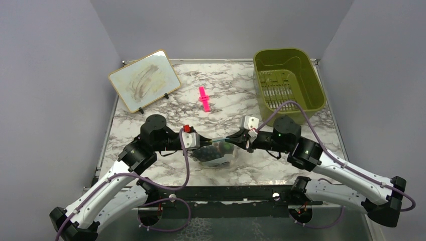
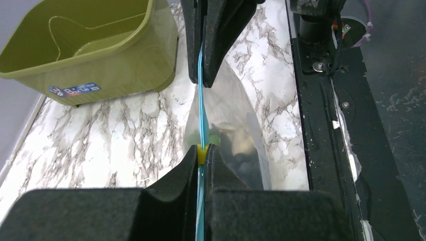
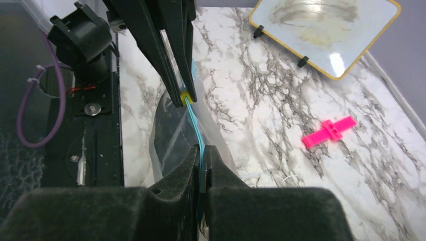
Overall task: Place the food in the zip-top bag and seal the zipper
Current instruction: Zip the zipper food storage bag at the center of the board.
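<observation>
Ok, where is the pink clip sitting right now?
In the top view the pink clip lies on the marble table, mid-back, between the whiteboard on the left and the olive-green bin on the right, apart from the zip-top bag.

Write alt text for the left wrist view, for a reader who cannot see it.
The left gripper, near, and the right gripper, far, pinch the blue zipper of a clear zip-top bag between shut jaws. Dark food shows inside; an olive-green bin stands on the marble table.
</observation>
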Available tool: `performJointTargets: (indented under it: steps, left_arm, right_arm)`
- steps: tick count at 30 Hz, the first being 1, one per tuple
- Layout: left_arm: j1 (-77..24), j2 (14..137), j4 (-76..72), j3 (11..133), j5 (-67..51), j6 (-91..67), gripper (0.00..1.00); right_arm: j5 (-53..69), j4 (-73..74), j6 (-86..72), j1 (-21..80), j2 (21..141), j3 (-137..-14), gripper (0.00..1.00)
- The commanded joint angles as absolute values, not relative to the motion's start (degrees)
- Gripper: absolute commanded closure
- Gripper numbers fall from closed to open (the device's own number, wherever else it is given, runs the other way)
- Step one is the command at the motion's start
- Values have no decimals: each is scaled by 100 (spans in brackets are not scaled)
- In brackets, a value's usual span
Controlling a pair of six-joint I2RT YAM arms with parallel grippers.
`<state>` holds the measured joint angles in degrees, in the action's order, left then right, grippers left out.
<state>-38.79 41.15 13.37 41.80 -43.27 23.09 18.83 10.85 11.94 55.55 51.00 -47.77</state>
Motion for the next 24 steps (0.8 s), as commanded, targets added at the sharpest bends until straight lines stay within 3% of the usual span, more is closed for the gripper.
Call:
performJointTargets:
  steps: [1, 12, 19, 21, 24]
  left_arm:
    - [-3845, 4036, 1849, 4358, -3926, 2445, 100]
    - [-3844, 4226, 2780, 4962, -3082, 3113, 100]
    - [-3844, 4322, 2832, 5143, -3236, 3289, 100]
    - [-3846, 4383, 2834, 5196, -3377, 3271, 100]
    - [-3846, 4416, 2808, 5214, -3510, 3261, 100]
  right_arm:
    - [1103, 231, 1467, 5512, 4659, -4387, 99]
    - [-104, 131, 1494, 5518, 3929, -3734, 99]
    - [300, 570, 1413, 5512, 3959, -3817, 99]
    - [831, 869, 1518, 5513, 4095, -4084, 89]
    - [1510, 1479, 1640, 5518, 4419, -4635, 64]
